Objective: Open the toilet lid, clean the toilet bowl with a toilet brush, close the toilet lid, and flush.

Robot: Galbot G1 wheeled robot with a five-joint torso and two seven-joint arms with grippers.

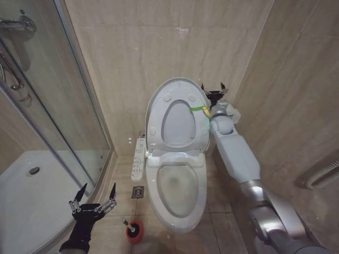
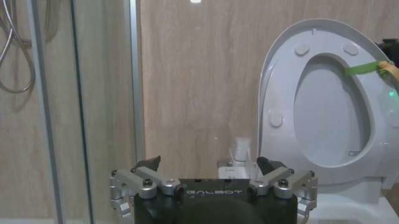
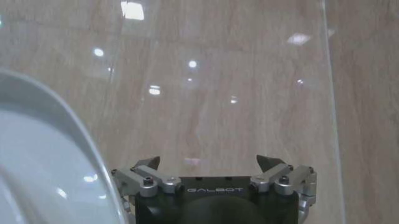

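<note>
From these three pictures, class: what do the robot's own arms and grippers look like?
The right arm has smooth light grey shells with silver metal joints. Each gripper has a black body marked GALBOT, silver bolted brackets and dark pointed fingers: see the left gripper and the right gripper.

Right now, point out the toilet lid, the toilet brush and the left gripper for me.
toilet lid (image 1: 155, 108): head view, on its raised underside, left of the seat opening.
toilet brush (image 1: 134, 230): head view, on its red holder on the floor.
left gripper (image 1: 95, 192): head view, midway between its open fingertips.
</note>
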